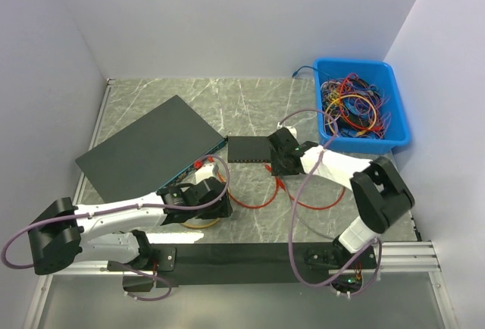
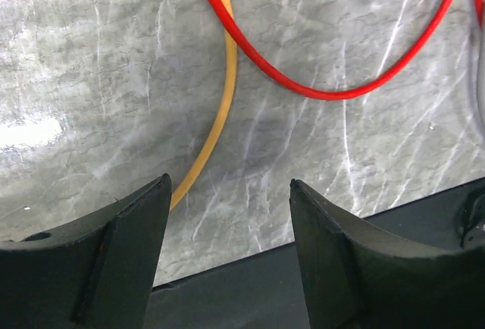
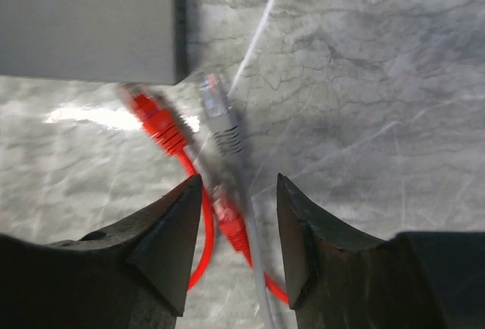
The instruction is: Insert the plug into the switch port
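Closing your half-open, empty right gripper (image 3: 236, 192) on the gray plug (image 3: 220, 120) lying just beside the right end of the switch (image 3: 87, 22), grip its body squarely, while the left gripper (image 2: 227, 192) hangs open and empty.

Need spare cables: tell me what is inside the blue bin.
The blue bin holds a tangle of cables, red, orange and purple among them. Whatever lies beneath the tangle is covered.

Blue bin (image 1: 364, 145) of tangled cables (image 1: 352, 109), dark board (image 1: 148, 147), yellow cable (image 2: 225, 109), marbled tabletop (image 1: 250, 101)
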### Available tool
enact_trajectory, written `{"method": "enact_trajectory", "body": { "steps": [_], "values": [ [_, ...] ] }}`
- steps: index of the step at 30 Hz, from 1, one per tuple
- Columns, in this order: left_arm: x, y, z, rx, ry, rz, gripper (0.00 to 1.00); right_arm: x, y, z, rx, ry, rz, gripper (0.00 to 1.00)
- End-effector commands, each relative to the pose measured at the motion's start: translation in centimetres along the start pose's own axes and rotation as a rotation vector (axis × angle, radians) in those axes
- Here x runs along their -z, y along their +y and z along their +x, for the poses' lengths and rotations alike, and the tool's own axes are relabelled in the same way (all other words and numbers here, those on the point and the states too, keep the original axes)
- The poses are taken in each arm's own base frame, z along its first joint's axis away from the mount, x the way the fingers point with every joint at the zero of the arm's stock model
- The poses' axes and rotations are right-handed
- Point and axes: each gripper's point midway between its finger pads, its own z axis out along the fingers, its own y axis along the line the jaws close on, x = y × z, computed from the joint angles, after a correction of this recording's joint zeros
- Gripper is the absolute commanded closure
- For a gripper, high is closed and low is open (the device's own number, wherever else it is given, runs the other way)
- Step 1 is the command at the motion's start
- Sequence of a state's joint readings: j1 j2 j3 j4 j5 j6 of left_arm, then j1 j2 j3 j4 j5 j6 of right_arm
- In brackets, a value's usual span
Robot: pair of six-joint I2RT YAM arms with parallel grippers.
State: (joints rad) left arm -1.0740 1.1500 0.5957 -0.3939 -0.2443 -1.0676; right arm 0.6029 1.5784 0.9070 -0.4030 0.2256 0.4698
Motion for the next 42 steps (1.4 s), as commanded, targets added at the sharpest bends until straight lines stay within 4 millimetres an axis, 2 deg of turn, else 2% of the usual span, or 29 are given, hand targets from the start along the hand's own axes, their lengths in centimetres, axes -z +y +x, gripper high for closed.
{"method": "enact_trajectory", "body": {
  "steps": [1,7,10,13,14,15,16,17,19,20,21,22,23,25,26,28,29,30,31,32,34,35,37,40,42],
  "values": [
    [0.2,-1.4,-1.1,-0.010,-0.035,0.034,0.31,-0.8,0.3,-1.9,-0.022,-0.024,-0.007,0.50],
    [0.0,-1.3,-0.6,0.001,-0.029,0.055,0.31,-2.2,0.1,-2.0,-0.026,-0.003,0.010,0.54],
    [-0.2,-1.2,-0.5,-0.003,-0.027,0.051,0.31,-2.9,0.2,-1.7,-0.022,0.016,0.014,0.59],
    [-0.2,-1.3,-0.7,-0.010,-0.033,0.047,0.31,-3.5,0.3,-1.2,-0.014,0.033,0.013,0.77],
    [-0.1,-1.4,-0.9,-0.012,-0.038,0.049,0.31,-3.6,0.5,-1.0,-0.015,0.033,0.005,0.94],
    [-0.1,-1.5,-1.0,-0.014,-0.041,0.053,0.31,-3.6,0.5,-1.0,-0.017,0.024,0.000,1.00],
    [0.0,-1.5,-1.2,-0.017,-0.048,0.050,0.31,-3.3,0.4,-1.3,-0.029,0.007,-0.005,1.00],
    [0.1,-1.6,-1.4,-0.019,-0.054,0.050,0.31,-2.3,0.7,-2.5,-0.044,-0.047,-0.029,1.00],
    [0.5,-2.2,-2.0,-0.018,-0.068,0.059,0.30,-1.1,0.1,-3.3,-0.061,-0.100,-0.015,1.00],
    [0.6,-2.4,-2.3,-0.022,-0.076,0.060,0.30,0.8,0.3,-5.0,-0.078,-0.169,-0.045,1.00],
    [1.0,-3.1,-3.0,-0.019,-0.092,0.075,0.30,1.6,0.3,-5.1,-0.076,-0.197,-0.061,1.00],
    [1.4,-3.5,-3.3,-0.021,-0.104,0.087,0.31,4.0,0.9,-6.5,-0.071,-0.267,-0.125,1.00],
    [1.9,-4.0,-4.2,-0.022,-0.132,0.094,0.32,5.4,1.9,-7.0,-0.062,-0.315,-0.178,1.00],
    [2.9,-4.8,-5.4,-0.018,-0.173,0.125,0.35,7.4,2.8,-6.8,-0.030,-0.371,-0.254,1.00],
    [3.3,-5.2,-6.2,-0.019,-0.202,0.142,0.36,10.2,4.4,-7.4,-0.020,-0.431,-0.375,1.00],
    [5.0,-6.7,-7.8,-0.007,-0.257,0.202,0.39,12.0,6.3,-5.5,0.026,-0.432,-0.532,1.00],
    [5.7,-7.2,-8.5,-0.007,-0.281,0.227,0.40,14.9,8.2,-5.3,0.062,-0.471,-0.698,1.00],
    [6.5,-8.2,-9.2,0.005,-0.309,0.273,0.41,15.3,8.8,-3.6,0.089,-0.453,-0.775,1.00],
    [7.7,-8.8,-9.9,0.015,-0.337,0.319,0.44,17.1,9.5,-2.9,0.107,-0.476,-0.855,1.00],
    [8.4,-9.2,-10.3,0.015,-0.357,0.353,0.44,18.1,9.9,-2.7,0.118,-0.501,-0.903,1.00],
    [10.7,-10.6,-11.4,0.039,-0.411,0.463,0.47,19.3,10.8,-0.6,0.157,-0.485,-0.997,1.00],
    [11.2,-10.8,-11.5,0.038,-0.426,0.495,0.48,20.6,11.0,-0.5,0.172,-0.518,-1.043,1.00],
    [13.4,-11.6,-12.3,0.057,-0.470,0.583,0.49,21.3,11.4,0.8,0.194,-0.508,-1.097,1.00],
    [14.8,-11.9,-12.6,0.064,-0.502,0.643,0.48,22.5,11.7,1.6,0.210,-0.516,-1.160,1.00],
    [14.9,-11.9,-12.5,0.059,-0.499,0.650,0.49,23.1,12.1,1.9,0.217,-0.519,-1.190,1.00]
  ]
}}
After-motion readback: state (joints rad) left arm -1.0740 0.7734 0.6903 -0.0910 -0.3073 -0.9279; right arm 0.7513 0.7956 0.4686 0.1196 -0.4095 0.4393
